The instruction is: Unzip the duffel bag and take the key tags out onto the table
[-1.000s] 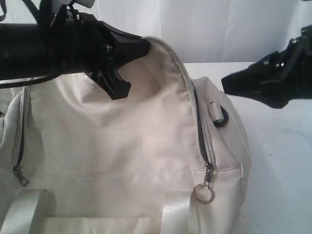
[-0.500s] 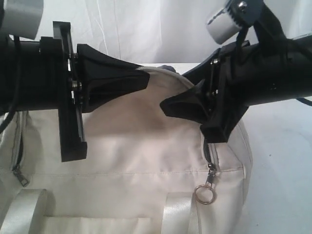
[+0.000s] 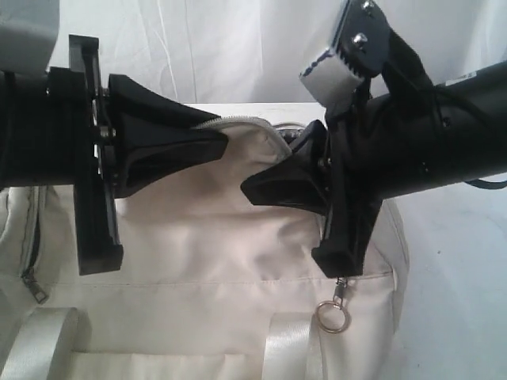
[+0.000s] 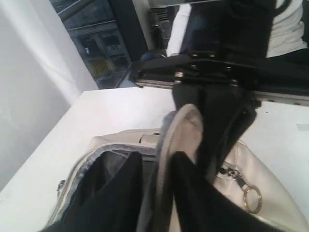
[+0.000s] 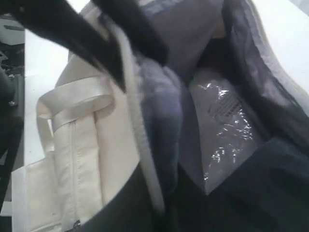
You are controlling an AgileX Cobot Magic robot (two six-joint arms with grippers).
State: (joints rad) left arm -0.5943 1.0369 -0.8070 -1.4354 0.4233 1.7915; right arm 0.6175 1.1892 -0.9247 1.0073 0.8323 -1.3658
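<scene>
Across the right of the exterior view a plain white surface (image 3: 463, 269) runs back to a white curtain (image 3: 238, 47). From the left wrist camera the same surface ends near a dark-framed window (image 4: 96, 48), with only blurred shapes of the room past it.

Lying on the surface and filling the lower frame is the cream duffel bag (image 3: 206, 253) — its shiny webbing handles (image 3: 287, 348) on the near side, a silver zip pull with a ring (image 3: 332, 314) hanging at its right end.

The left gripper (image 3: 222, 140) is opening its jaws at the zip edge (image 3: 249, 123) of the bag's mouth, which is still raised. The right gripper (image 3: 249, 186) points at that raised flap from the other side; whether its jaws are spread or closed I cannot tell.

Through the opening the right wrist camera shows grey lining (image 5: 193, 29) and a clear plastic-wrapped packet (image 5: 219, 135) inside — its small dark printed label (image 5: 226, 104) is too blurred to read.
</scene>
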